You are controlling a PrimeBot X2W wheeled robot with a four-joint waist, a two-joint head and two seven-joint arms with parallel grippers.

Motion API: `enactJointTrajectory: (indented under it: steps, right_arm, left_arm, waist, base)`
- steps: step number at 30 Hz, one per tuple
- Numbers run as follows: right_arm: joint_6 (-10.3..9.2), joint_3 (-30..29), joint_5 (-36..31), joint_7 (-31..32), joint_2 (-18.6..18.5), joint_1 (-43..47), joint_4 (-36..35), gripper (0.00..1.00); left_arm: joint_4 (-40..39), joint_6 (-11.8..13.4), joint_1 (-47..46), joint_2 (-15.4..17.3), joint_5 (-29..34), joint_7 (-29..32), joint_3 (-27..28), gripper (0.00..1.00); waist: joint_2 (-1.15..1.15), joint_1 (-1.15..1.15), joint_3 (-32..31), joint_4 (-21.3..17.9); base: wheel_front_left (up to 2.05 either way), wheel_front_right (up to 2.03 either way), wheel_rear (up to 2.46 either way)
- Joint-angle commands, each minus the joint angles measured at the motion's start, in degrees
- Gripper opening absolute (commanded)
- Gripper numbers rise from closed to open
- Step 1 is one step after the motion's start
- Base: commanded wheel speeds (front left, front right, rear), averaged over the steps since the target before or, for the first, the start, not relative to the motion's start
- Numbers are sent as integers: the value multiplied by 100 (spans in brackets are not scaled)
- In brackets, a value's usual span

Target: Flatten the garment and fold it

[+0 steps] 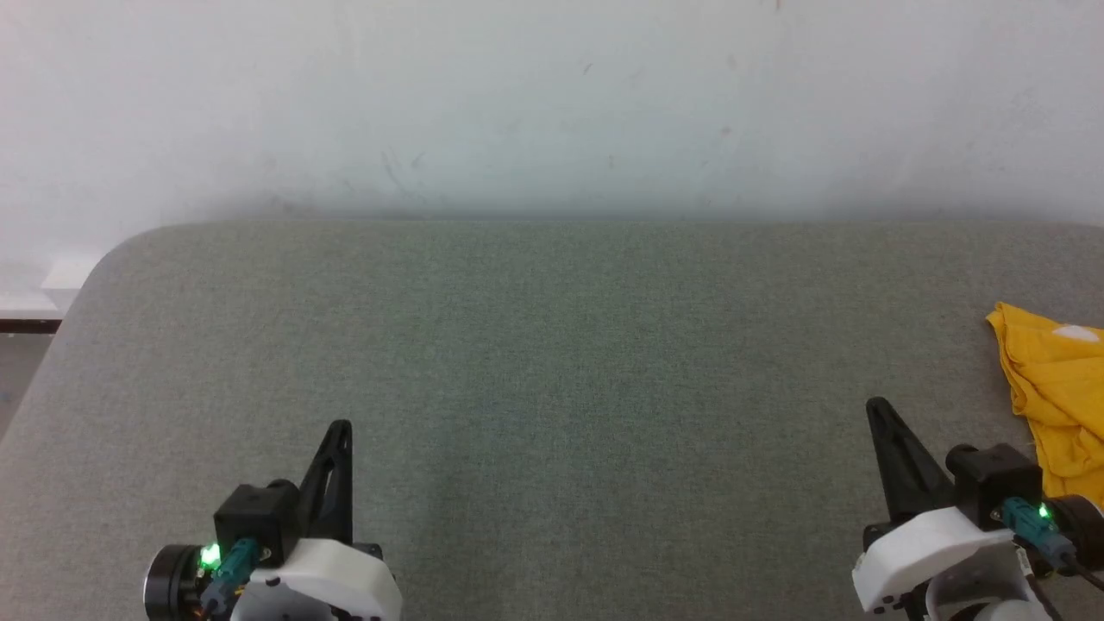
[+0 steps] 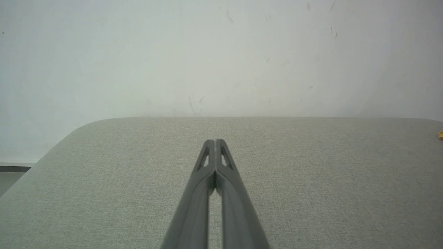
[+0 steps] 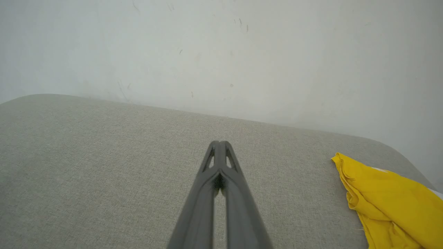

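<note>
My left gripper (image 1: 342,429) and right gripper (image 1: 877,407), both pressed together, holding nothing.
The yellow garment (image 1: 1059,392) lies crumpled on the grey surface (image 1: 552,345), toward its right side, just beside my right gripper and well apart from my left.

The left hand (image 1: 342,424) is a pair of long dark plastic fingers (image 2: 195,207), matte and tapering to a narrow tip, each with a slim triangular cut-out just below the end. Behind them sits a square black block (image 1: 250,516) on a rounded white plastic shell (image 1: 332,580). A teal cable plug (image 1: 235,569) sits beside a glowing green light (image 1: 209,556), with a round black cap (image 1: 164,585) at the side. The right hand (image 1: 875,404) is built alike: a white casing (image 1: 927,539), a black box (image 1: 992,473), a teal connector (image 1: 1031,522) lit green, and a thin black cable (image 1: 1082,571) running off it.
</note>
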Motion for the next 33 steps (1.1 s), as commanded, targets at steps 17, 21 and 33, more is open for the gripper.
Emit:
enactJointTrajectory:
  steps: [17, 21, 33]
  right_arm:
    - [-10, 99, -43, 165, 18, -165, -139, 0]
    - [-11, 120, -47, 198, 19, -179, -162, 0]
    - [-12, 185, -58, 295, 21, -224, -232, 0]
  left_arm:
    - [51, -146, -258, -196, 352, 213, 235, 0]
    - [57, -172, -288, -233, 420, 260, 281, 0]
    - [78, -250, -379, -345, 623, 400, 417, 0]
  waist:
    - [0, 0, 11, -4]
    - [0, 0, 14, -5]
    - [0, 0, 21, -7]
  base:
    - [0, 0, 0]
    - [0, 0, 0]
    - [0, 0, 0]
